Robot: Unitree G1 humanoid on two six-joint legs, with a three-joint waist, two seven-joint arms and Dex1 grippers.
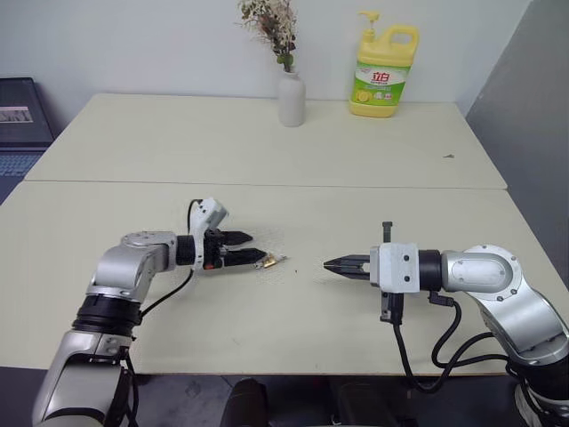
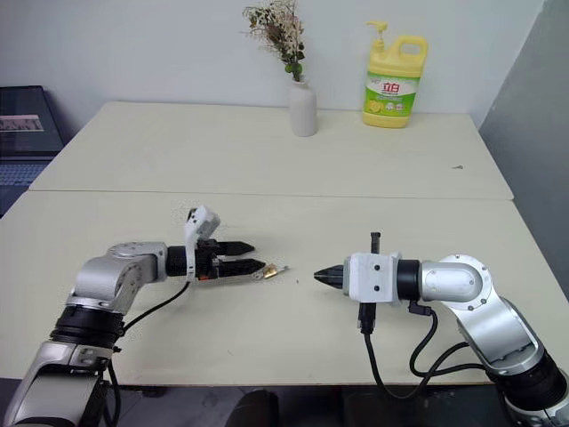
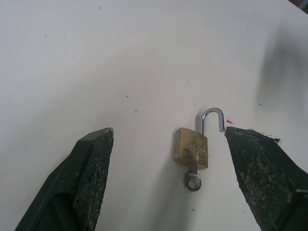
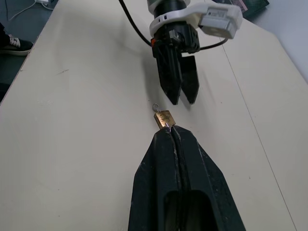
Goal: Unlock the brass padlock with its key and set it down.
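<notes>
The brass padlock lies flat on the cream table, its silver shackle swung open and free at one end. The key sticks out of the body's underside, ring end showing. My left gripper is open just behind the padlock, which sits on the table a little past its fingertips, touching neither. My right gripper is shut on nothing, hovering level to the right and pointing at the padlock across a short gap.
A white vase with dried flowers and a yellow detergent bottle stand at the far edge. A laptop sits off the table's left. A seam runs across the table behind the grippers.
</notes>
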